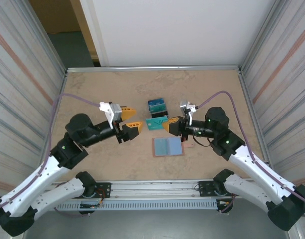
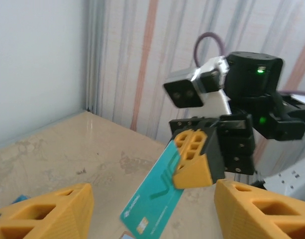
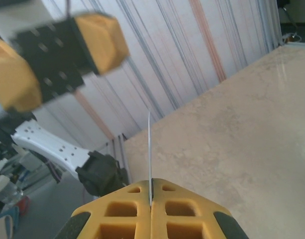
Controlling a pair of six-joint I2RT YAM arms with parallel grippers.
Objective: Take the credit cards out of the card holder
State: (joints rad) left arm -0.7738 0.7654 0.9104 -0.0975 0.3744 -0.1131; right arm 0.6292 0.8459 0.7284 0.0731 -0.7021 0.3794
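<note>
Right tool (image 1: 166, 124) is clamped on one teal credit card (image 1: 154, 123), pinching it at one short end. In the right wrist view the fingers meet on the card, which shows edge-on as a thin line running straight out from them

Left tool (image 1: 139, 118) is spread wide and holds nothing. The left wrist view has its two yellow fingers (image 2: 48, 209) either side of the frame, with the card's free end hanging between and a little beyond them

Key relation: the card's long axis runs roughly left-right across the table (image 1: 102, 89), from the right tool towards the left one. Its free end points into the left tool's gap, near but not touching. The card is off the table and tilted, free end lower

Card holder (image 1: 167, 147) lies open and flat on the table, just on the near side of the held card, below the gap between the tools and closer to the right one. Can't tell if any cards remain in it. The dark stand (image 1: 157, 104) with teal cards sits just beyond the tools

My read: this card is already out. A handover needs only a short move, left tool closing in along the card's axis. For setting it down instead, the right arm is the one in position
</note>
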